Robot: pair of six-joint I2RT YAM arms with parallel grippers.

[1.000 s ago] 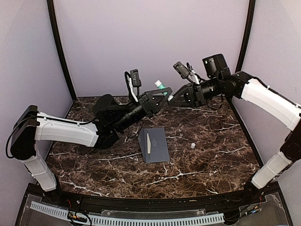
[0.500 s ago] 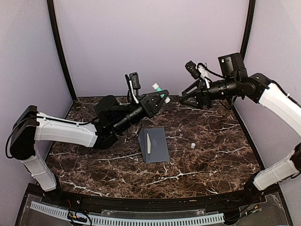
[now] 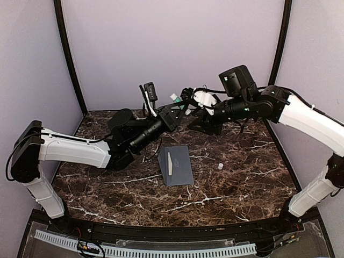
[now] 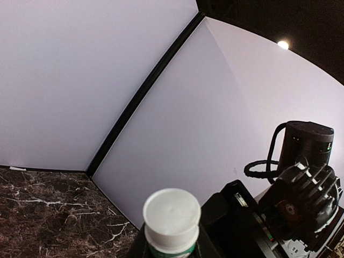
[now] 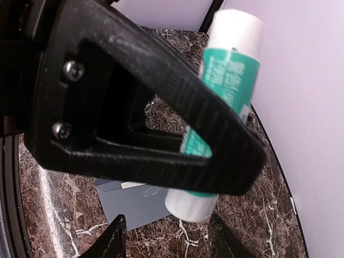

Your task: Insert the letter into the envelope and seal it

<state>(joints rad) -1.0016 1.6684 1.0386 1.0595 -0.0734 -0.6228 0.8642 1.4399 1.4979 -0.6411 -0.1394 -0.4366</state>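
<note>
Jaws of left gripper (image 3: 180, 107) closed on glue stick (image 5: 231, 64), upper centre | right gripper (image 5: 167, 242) jaws apart, empty, near stick | envelope (image 3: 180, 167) flat on table (image 3: 242, 180), frame centre | letter (image 3: 169, 163): cream strip on envelope's left part

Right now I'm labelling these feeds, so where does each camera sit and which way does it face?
Top external: high behind the arm bases, looking down on the marble table; both arms show.
Left wrist: on the left hand, aimed at the back walls; its glue stick pokes in below.
Right wrist: on the right hand, facing that stick, envelope beyond; own fingertips at bottom.
Shared: the glue stick.
</note>
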